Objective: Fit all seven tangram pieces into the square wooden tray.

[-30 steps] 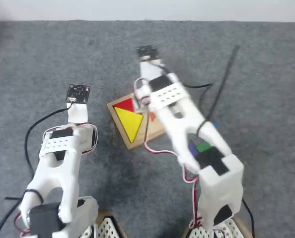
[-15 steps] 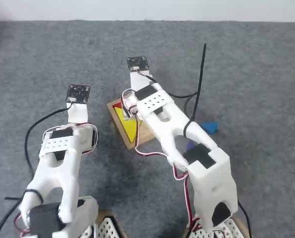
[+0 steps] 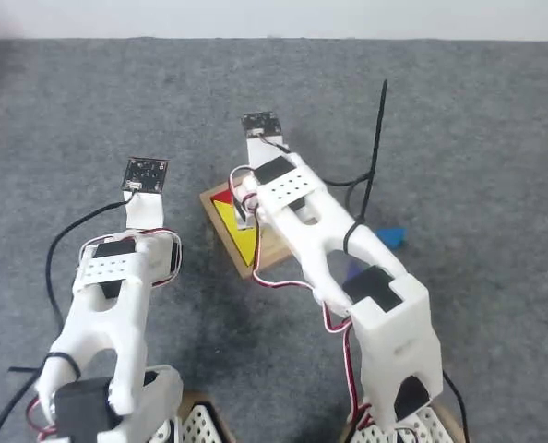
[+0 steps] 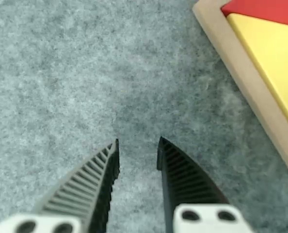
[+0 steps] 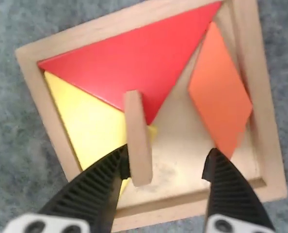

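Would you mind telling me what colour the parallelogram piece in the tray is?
The parallelogram piece is orange, clearest in the right wrist view.

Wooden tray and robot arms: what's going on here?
The right pincer hangs open over the wooden tray, where a red triangle, a yellow triangle and an orange piece lie. A tan piece stands on edge between its fingers. The left pincer hovers open above the carpet beside the tray. A blue piece lies outside.
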`<state>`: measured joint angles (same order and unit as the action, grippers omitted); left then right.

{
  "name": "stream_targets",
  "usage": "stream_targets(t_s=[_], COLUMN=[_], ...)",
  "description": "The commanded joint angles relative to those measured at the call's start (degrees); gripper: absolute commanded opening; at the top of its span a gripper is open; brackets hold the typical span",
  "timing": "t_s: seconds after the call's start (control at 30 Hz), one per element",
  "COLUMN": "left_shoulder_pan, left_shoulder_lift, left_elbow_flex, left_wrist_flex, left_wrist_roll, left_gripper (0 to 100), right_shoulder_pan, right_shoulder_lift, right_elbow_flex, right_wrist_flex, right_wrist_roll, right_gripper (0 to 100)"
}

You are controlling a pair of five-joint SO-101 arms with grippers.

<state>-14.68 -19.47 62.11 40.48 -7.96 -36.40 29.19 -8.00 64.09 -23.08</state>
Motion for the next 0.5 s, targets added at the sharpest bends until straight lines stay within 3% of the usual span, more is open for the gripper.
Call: stream_targets(t_s=[0.0,0.47], left_shoulder_pan=[0.3,0.4], left_shoulder_lift=[-0.4,-0.4], left_elbow_flex=[-0.1,-0.1], left_wrist_flex=[-1.1,-1.1], left_wrist_roll=[-0.4,-2.2], left_gripper=[12,12], right_shoulder_pan=[3.9,9.0], right_shoulder_lift=[-6.7,-10.7], right_elbow_flex=[-3.4,0.1], right_wrist_flex=[1.5,1.5], right_wrist_roll=[-0.3,-0.1], right_gripper=[24.2,24.2])
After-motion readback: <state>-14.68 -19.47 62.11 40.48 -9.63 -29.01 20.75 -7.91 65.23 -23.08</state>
